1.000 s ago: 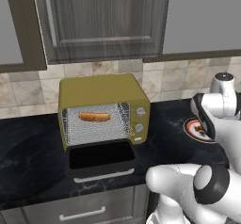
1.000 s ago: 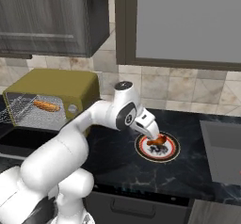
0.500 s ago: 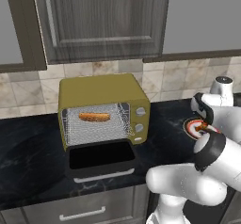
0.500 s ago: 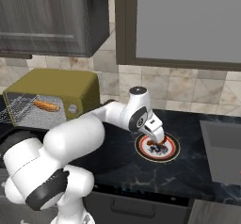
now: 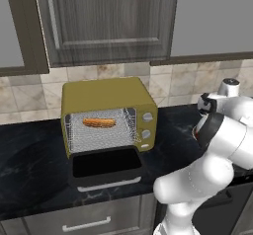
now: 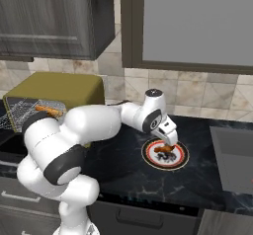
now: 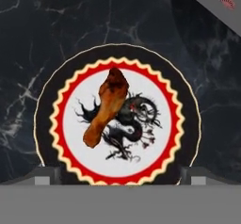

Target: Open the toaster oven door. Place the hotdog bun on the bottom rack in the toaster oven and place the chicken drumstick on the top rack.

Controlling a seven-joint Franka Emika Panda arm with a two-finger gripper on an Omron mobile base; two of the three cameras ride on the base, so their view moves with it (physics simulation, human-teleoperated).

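The mustard-yellow toaster oven (image 5: 108, 100) (image 6: 54, 88) stands on the black counter. The toaster oven door (image 5: 105, 165) is folded down flat in front of it. Inside, the orange-tan hotdog bun (image 5: 99, 123) (image 6: 49, 110) lies on a wire rack, in the upper part of the cavity. The reddish-brown chicken drumstick (image 7: 106, 106) (image 6: 164, 149) rests on a round dragon-pattern plate (image 7: 117, 53) (image 6: 148, 155) to the oven's right. My gripper (image 6: 169, 139) (image 7: 120, 176) hovers just above the plate, open, pointing down. Its fingertips (image 7: 47, 175) straddle the plate's near edge with nothing between them.
A recessed sink (image 6: 232, 155) lies in the counter right of the plate. Dark wall cabinets (image 5: 108, 21) hang above the oven. My own white arm (image 6: 89, 125) stretches over the counter between the oven and the plate.
The arm has swung its elbow round and the hand has moved right and lower, closer over the plate. The jaws stayed open. Oven, bun and drumstick have not moved.
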